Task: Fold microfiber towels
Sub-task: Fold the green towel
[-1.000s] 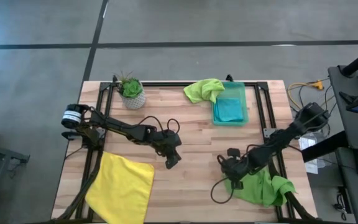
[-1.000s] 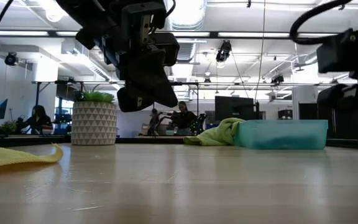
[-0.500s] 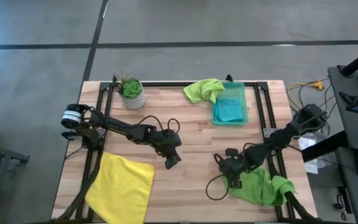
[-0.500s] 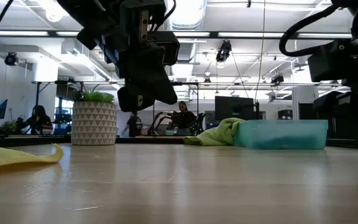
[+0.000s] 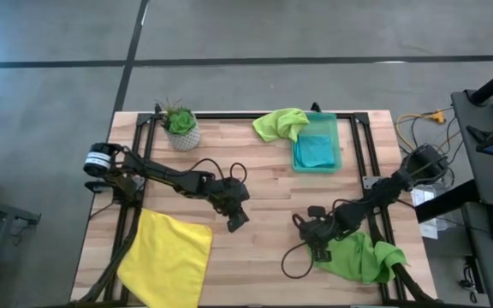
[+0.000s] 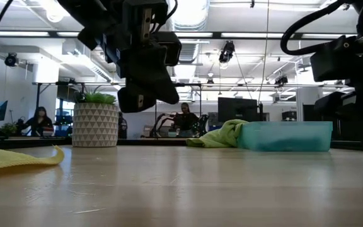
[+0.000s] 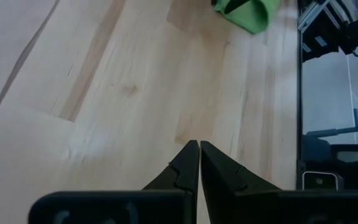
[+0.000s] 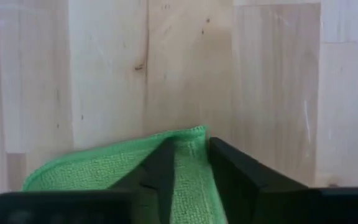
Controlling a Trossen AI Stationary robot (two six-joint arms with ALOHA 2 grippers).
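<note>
Right gripper (image 5: 319, 251) is stretched low over the bench (image 5: 272, 188), fingers closing around the lime green towel (image 5: 358, 258) at its corner. Left gripper (image 5: 236, 224) hovers clenched and empty, well left of that towel.

even, bright overhead light from ceiling strip lamps (image 6: 244, 35) fills the room. the bench (image 5: 264, 192) shows only soft, faint shadows. in the low view the near bench surface blurs, and the dark arms are silhouetted against the glare.
</note>
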